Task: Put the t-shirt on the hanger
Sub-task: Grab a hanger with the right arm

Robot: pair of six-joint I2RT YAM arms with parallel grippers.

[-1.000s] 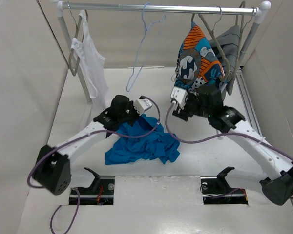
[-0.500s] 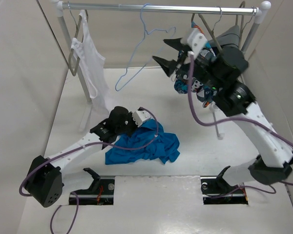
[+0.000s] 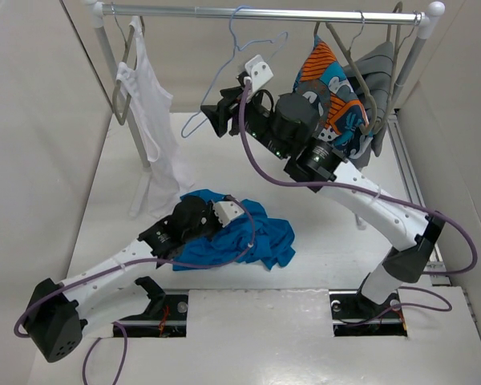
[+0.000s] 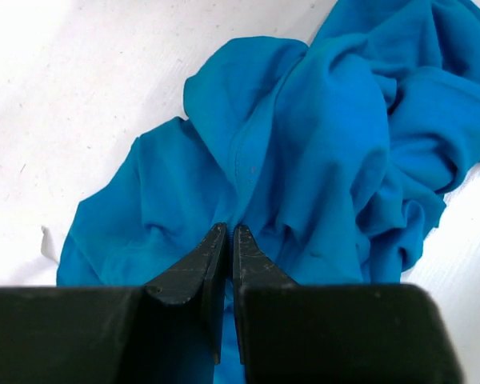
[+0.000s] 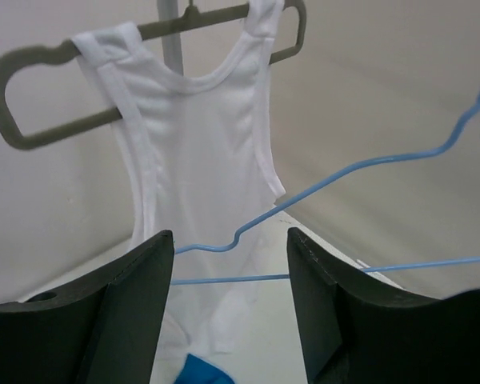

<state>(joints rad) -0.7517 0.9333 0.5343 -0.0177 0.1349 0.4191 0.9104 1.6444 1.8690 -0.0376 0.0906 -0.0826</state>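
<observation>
Left wrist: pinching a t-shirt [image 4: 320, 152] fold with left gripper [image 4: 224, 236], tips clenched; cloth crumpled on table [image 4: 56, 72].
Right wrist: spread apart at right gripper [image 5: 228, 236], hanger [image 5: 344, 172] wire crossing the gap, tank top [image 5: 200, 152] behind.
Top: hanging tilted off rail [image 3: 184, 11], near patterned garment [image 3: 325, 76].

T-shirt [image 3: 260, 241] on table [image 3: 112, 200] (hanger [image 5: 368, 176] behind)

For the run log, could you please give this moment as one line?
left gripper: shut on t-shirt | right gripper: open around hanger | hanger: hooked on rail | t-shirt: crumpled on table
</observation>
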